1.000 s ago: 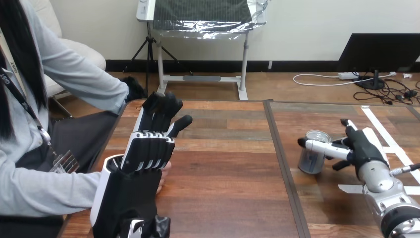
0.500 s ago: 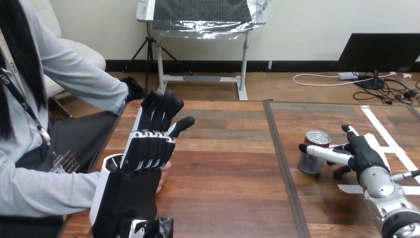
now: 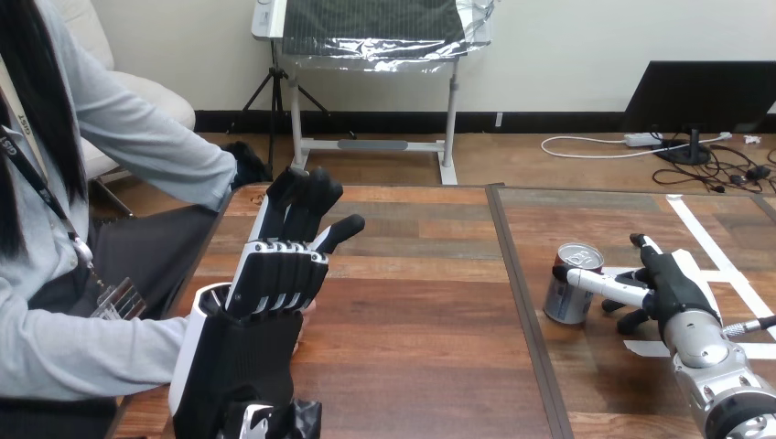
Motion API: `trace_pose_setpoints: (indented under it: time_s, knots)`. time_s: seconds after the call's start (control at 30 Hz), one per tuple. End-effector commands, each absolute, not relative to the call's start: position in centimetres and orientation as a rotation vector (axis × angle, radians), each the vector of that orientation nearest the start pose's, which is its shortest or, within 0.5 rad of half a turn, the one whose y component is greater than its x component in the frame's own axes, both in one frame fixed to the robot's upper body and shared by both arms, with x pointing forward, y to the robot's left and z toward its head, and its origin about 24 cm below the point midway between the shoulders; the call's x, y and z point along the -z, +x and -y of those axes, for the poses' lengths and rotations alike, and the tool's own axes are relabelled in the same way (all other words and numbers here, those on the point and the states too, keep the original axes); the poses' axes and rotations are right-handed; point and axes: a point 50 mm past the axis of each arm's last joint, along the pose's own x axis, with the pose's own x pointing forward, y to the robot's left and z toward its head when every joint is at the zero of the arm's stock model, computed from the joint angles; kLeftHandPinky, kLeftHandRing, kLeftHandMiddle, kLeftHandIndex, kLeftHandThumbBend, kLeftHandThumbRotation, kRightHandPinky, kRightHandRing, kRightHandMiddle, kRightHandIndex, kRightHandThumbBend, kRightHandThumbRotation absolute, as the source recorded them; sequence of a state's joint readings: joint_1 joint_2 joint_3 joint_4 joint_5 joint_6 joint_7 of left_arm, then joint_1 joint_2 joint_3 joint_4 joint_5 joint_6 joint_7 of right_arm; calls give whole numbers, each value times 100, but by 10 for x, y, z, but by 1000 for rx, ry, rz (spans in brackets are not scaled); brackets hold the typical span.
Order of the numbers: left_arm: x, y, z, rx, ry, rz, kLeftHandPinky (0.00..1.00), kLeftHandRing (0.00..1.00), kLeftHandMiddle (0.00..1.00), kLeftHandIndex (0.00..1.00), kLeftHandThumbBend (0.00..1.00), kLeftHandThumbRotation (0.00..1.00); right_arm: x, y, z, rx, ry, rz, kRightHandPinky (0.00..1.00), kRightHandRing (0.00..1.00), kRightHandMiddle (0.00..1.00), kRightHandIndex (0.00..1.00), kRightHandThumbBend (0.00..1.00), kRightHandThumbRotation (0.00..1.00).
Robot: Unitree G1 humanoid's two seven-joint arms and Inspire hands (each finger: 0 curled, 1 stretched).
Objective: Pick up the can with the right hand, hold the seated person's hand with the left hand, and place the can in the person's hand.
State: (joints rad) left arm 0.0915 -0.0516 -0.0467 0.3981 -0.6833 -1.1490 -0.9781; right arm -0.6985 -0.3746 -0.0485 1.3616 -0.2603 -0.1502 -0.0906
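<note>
Can (image 3: 565, 302): small metal tin with a silver body, a bluish patch on its side, a red band at the rim and a shiny lid. It stands roughly upright on the right half of the bench (image 3: 412, 302), just right of the seam (image 3: 518, 302) and beside the white tape (image 3: 700, 230).

Right hand (image 3: 673, 279) sits just right of the can, back facing up. One of its fingers (image 3: 599, 280) runs straight across the can's near side just under the rim, touching it, with the tip reaching the can's left edge. The other fingers are splayed to the can's right, clear of it. Nothing is visibly curled round the can, so I read the hand as released, contact only.

Left hand (image 3: 274, 274) is at the bench's left edge, fingers straight and pointing away, thumb out to the right, grasping nothing. The person's hand (image 3: 307, 313) shows at its right edge, underneath. Can't tell if the two touch.
</note>
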Motion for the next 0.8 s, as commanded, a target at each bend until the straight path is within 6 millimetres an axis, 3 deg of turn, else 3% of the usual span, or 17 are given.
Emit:
trace_pose_setpoints:
  time_s: [0.0,0.33,0.63,0.77]
  knots:
    - [-45,186,-137,405,-186,864,87,95,97,98,87,66,0,334,254,146,-567,-462,44,66,71,99,100,47]
    - [-46,187,-137,406,-181,874,85,96,97,98,91,65,3,333,252,145,-561,-474,60,81,86,99,100,46]
    - [-45,187,-136,403,-188,878,84,95,97,98,90,67,5,331,250,199,-500,-459,59,74,79,94,100,36]
    - [-45,187,-136,401,-187,877,83,95,97,98,88,67,5,331,250,215,-497,-438,62,76,81,91,100,30]
